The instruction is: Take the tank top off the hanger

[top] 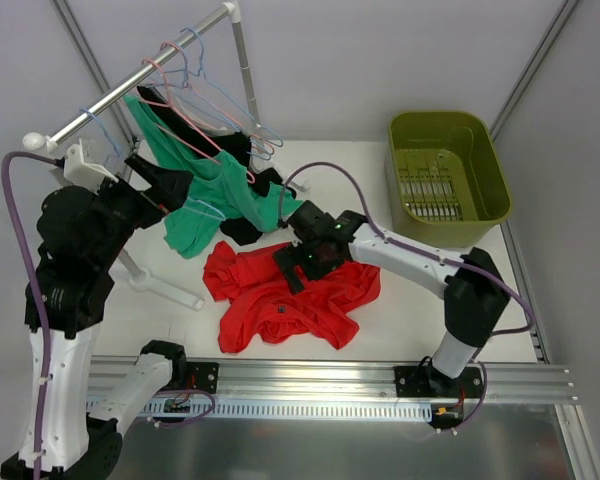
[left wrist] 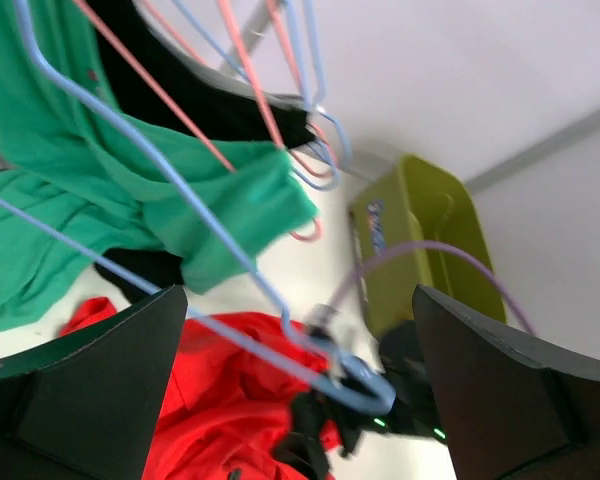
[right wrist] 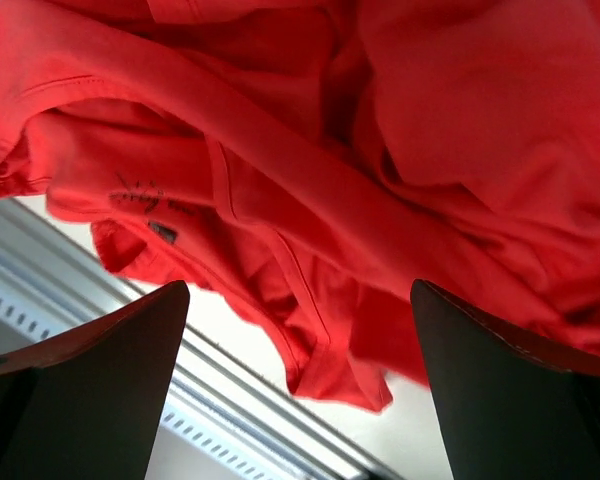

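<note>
The green tank top (top: pixel 205 195) is not yet off its hanger. It hangs from the rail (top: pixel 130 85) at the far left corner of the worktop (top: pixel 400 300), and its long axis runs from the rail down and toward the middle of the table, where the lower hem seems to reach the surface. The left gripper (top: pixel 170 185) is clearly the nearer one. It is raised just beside the left edge of the green cloth, and its jaws stand wide apart and hold nothing. In the left wrist view the tank top (left wrist: pixel 70 200) lies up and to the left of this gripper (left wrist: pixel 298 300), while a blue hanger wire (left wrist: pixel 242 268) crosses slantwise in the opening between the two fingers. I judge that the coming move depends on this: the fingers must close on the cloth or on the right wire, and not on a neighbour. The neighbours are many. A pink hanger (top: pixel 195 130) and other thin hangers cross each other on the same rail, and a black garment (top: pixel 242 230) hangs behind and under the green one, touching it, so it could be dragged along. The right gripper (top: pixel 298 262) is low near the middle of the table, above a crumpled red garment (top: pixel 280 300); its jaws are also apart and empty, with the red cloth (right wrist: pixel 400 150) just under them. A green bin (top: pixel 448 232) stands at the far right corner, well apart from all this.
</note>
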`<state>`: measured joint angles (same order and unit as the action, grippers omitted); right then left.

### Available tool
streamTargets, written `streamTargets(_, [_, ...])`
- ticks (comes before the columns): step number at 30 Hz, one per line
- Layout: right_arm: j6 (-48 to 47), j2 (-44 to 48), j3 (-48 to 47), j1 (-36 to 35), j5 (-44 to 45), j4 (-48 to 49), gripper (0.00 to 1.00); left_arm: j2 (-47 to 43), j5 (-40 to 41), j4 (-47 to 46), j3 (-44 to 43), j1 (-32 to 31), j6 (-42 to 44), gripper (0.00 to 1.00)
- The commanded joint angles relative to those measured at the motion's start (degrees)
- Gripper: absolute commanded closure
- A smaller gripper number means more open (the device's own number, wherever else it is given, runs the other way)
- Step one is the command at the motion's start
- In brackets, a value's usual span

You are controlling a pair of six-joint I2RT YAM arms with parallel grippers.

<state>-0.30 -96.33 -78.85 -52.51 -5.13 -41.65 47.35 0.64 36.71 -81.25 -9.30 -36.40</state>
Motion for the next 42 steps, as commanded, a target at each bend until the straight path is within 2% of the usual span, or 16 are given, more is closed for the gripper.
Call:
streamTargets(1, [-4.79, -2.80, -2.19, -2.85, 1.00, 6.03, 0.01, -5.32, -11.35, -0.23, 1.88, 0.16, 3.35, 0.01])
streamTargets(4, [-9.17, -5.44, -0.70, -5.93, -2.69, 11.82, 0.00, -8.05, -17.50, 0.03, 5.31, 0.16, 4.23, 0.01])
streamTargets(7, [-12.70, -7.46, 2.12, -9.01, -0.68, 17.11, 0.01, -9.38, -23.56, 0.03, 6.55, 0.16, 4.94, 0.01])
streamTargets(10, [-14.64, -10.62, 2.38, -9.89, 7.20, 19.32, 0.00, -10.43, -25.34, 0.47, 6.81, 0.16, 5.29, 0.01])
streamTargets(11, [-14.56, -11.50, 2.21, -10.33, 13.50, 19.50, 0.01, -10.61, -25.43, 0.56, 6.90, 0.16, 5.64, 0.01])
streamTargets(14, [-12.99, -15.98, 0.54, -10.42, 20.30, 17.75, 0.00, -10.88, -25.60, 1.26, 6.81, 0.07, 5.90, 0.01])
streamTargets(18, [-9.39, -19.85, 2.03, -11.65, 21.65, 15.72, 0.02, -10.97, -25.78, 1.70, 7.25, 0.07, 5.90, 0.01])
streamTargets(19, [-8.07, -20.12, 4.12, -11.82, 21.04, 15.81, 0.07, -10.88, -25.69, 1.79, 7.25, 0.07, 5.90, 0.01])
streamTargets(21, [-4.30, -19.34, 6.94, -11.82, 17.00, 17.12, 0.56, -10.88, -25.52, 1.96, 7.16, 0.07, 6.08, 0.01])
streamTargets(23, [-2.35, -15.04, 12.54, -11.91, 12.01, 21.68, 0.98, -10.88, -24.99, 2.14, 7.07, -0.10, 5.99, 0.01])
streamTargets(27, [2.49, -2.22, 17.50, -12.26, 13.47, 25.57, 1.00, -11.40, -21.84, 2.23, 8.47, -0.28, 4.33, 0.01])
streamTargets(31, [3.11, 10.88, 12.42, -11.31, 22.15, 20.39, 1.00, -13.33, -20.42, 2.14, 12.16, -0.28, -1.02, 0.01])
streamTargets(36, [-1.35, 19.41, -3.54, -7.53, 31.39, 11.00, 1.00, -15.18, -20.25, 2.14, 15.68, -0.28, -1.92, 0.01])
streamTargets(38, [-4.78, 20.13, -9.45, -5.68, 33.42, 7.05, 1.00, -15.71, -19.81, 2.14, 16.04, -0.28, -1.66, 0.01])
streamTargets(39, [-6.19, 20.13, -15.92, -4.72, 33.77, 5.98, 1.00, -16.06, -19.72, 2.14, 16.04, -0.28, -1.48, 0.01])
streamTargets(42, [-13.66, 17.69, -27.28, -1.03, 35.44, 2.11, 1.00, -16.59, -19.54, 2.23, 16.13, -0.28, -1.48, 0.01])
